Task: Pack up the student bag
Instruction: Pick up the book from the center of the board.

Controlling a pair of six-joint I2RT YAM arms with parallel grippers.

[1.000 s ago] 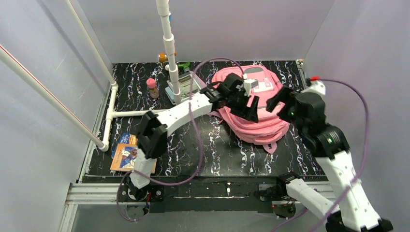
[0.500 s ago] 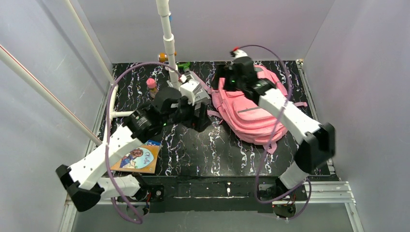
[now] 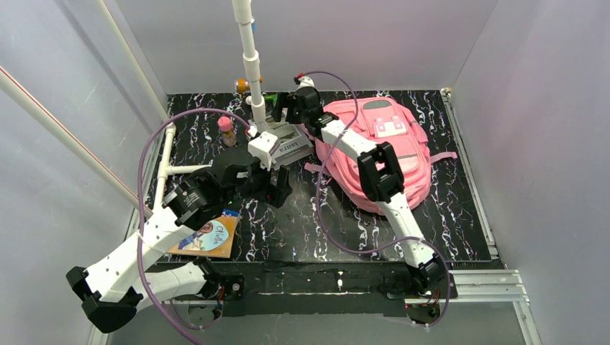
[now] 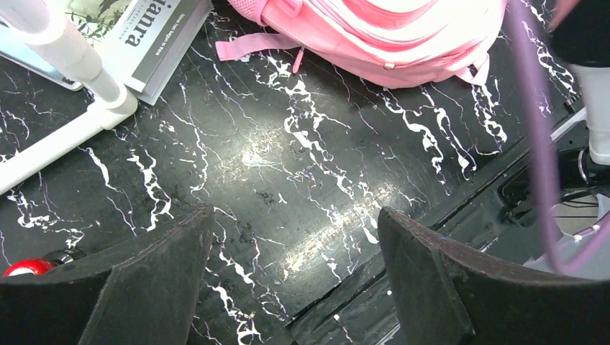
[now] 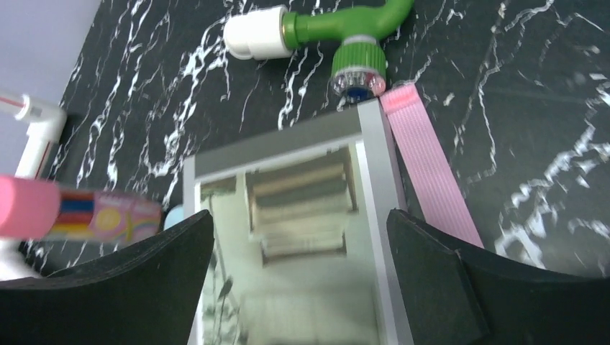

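Closed cell, pale walls. Black white-veined counter (image 3: 460, 212), with a white pipe frame (image 3: 248, 43) standing at the left side.

Right pincer (image 5: 298, 221): jaws spread wide, gripping nothing.
- Directly below the gap lies a silver slab (image 5: 302, 187), its long edges running parallel to my fingers. I cannot tell whether the fingers touch it.
- Just outside the right finger runs a pink strap (image 5: 424, 162); by its colour I judge it belongs to the bag.
- Ahead of the tips is a green tap-shaped fitting (image 5: 338, 29).
- The student bag (image 3: 410, 165) lies flat on the counter behind this pincer, back along my own forearm, which stretches across it. Its white patch faces up and its long axis runs roughly from the far wall towards my bases.

Left pincer (image 4: 295, 215): jaws also wide and empty, with only bare counter below.
- Ahead and to its left is a grey book (image 4: 147, 39).
- Ahead and to its right is the bag's near side, apart from the tips.

Judgement: the right pincer is the nearer one to both slab and bag. The slab already lies lengthwise between the jaws, so closing should suit it. Anything lifted there must then travel backwards to reach the bag. I cannot tell whether any zip is open.
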